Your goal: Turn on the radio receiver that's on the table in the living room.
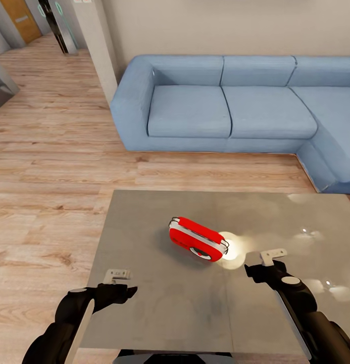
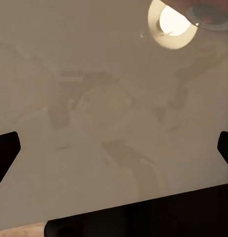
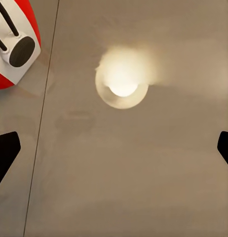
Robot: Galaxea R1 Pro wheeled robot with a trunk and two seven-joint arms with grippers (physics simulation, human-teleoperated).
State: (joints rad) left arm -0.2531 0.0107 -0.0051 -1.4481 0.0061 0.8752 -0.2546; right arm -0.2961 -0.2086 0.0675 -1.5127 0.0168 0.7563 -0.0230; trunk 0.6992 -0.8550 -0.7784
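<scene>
Red radio receiver (image 1: 198,238) stands mid-table (image 1: 144,217) on glossy grey top, blue sofa (image 1: 235,103) behind. Left gripper (image 1: 117,283) and right gripper (image 1: 268,263) hover near front edge, 2 jaws each spread wide, holding nothing.

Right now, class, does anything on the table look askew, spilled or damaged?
Only the radio stands out: it stands skewed, diagonal to the table edges, but upright. The bright patch beside it is a lamp's reflection, not a spill. Nothing looks damaged.

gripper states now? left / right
Left gripper: open, empty, over the table.
Right gripper: open, empty, near the radio, not touching it.
</scene>
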